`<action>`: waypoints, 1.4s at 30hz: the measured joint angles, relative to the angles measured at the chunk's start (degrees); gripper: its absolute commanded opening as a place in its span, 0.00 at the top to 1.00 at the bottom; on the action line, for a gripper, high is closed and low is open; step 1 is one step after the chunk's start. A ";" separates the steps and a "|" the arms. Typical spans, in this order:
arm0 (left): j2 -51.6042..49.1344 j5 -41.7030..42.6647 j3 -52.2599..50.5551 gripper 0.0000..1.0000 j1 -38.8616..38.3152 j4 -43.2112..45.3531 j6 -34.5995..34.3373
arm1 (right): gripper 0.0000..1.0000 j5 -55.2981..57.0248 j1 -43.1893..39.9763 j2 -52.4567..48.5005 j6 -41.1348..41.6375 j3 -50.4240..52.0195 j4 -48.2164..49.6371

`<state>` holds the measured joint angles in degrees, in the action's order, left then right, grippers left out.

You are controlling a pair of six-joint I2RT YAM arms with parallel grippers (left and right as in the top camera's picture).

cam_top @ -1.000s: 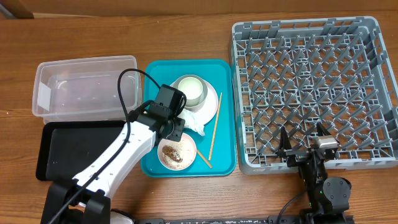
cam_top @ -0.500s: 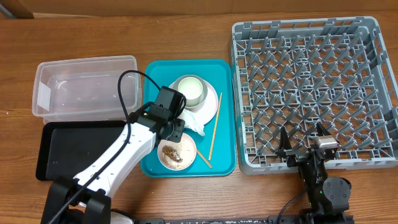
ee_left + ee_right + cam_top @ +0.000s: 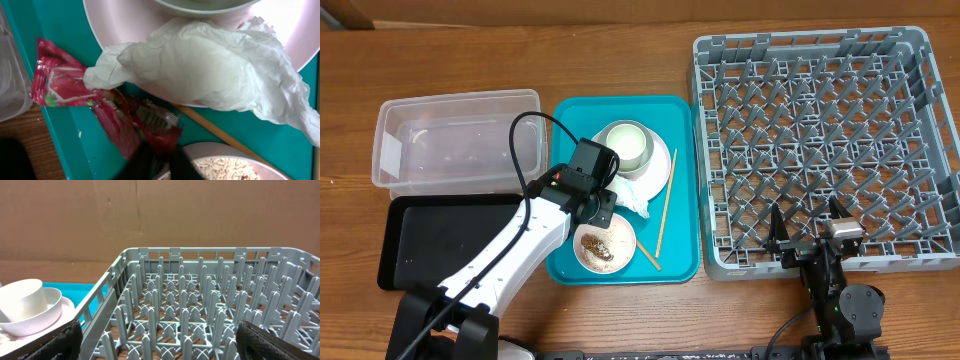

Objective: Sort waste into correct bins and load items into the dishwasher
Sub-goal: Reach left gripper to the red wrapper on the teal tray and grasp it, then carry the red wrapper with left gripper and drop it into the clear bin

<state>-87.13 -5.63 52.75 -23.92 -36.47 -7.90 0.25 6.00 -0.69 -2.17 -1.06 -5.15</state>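
A clear plastic tub (image 3: 440, 150) sits by the left edge of the worktop. The black tray (image 3: 420, 245) lies just in front of it, towards the near-left corner, partly under the left arm.

The left gripper (image 3: 160, 150) is down on the teal tray (image 3: 675, 120) at mid-worktop. Its fingers are drawn narrow, pinching the lower end of the red wrapper (image 3: 62, 82). The wrapper's print is too blurred to read.

The crumpled tissue (image 3: 200, 65) lies over the edge of the pink plate (image 3: 125, 25), touching the wrapper. On the plate a white cup (image 3: 22, 297) stands in a greyish-white bowl (image 3: 45, 317). A small bowl (image 3: 605, 247) of rice grains and brown bits is nearer the front edge. The chopsticks (image 3: 665, 215) lie to its right.

The grey dish rack (image 3: 800, 40) fills the right side. The right gripper (image 3: 810, 232) hangs at its near rim with fingers spread wide, holding nothing.
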 measured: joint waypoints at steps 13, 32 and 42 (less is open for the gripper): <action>2.23 -0.22 8.31 0.96 0.00 -9.01 -1.18 | 0.00 0.02 -0.02 0.00 0.02 0.00 0.02; 5.90 -22.86 29.38 0.96 6.51 -16.52 -1.11 | 0.00 0.02 0.00 0.00 0.00 0.00 -0.04; -10.14 -26.36 29.35 0.96 19.08 -15.78 -2.67 | 0.00 0.00 0.00 0.00 0.00 0.00 -0.02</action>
<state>-97.27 -31.99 82.11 -4.84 -52.25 -10.57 0.25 6.00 -0.69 -2.17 -1.06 -5.17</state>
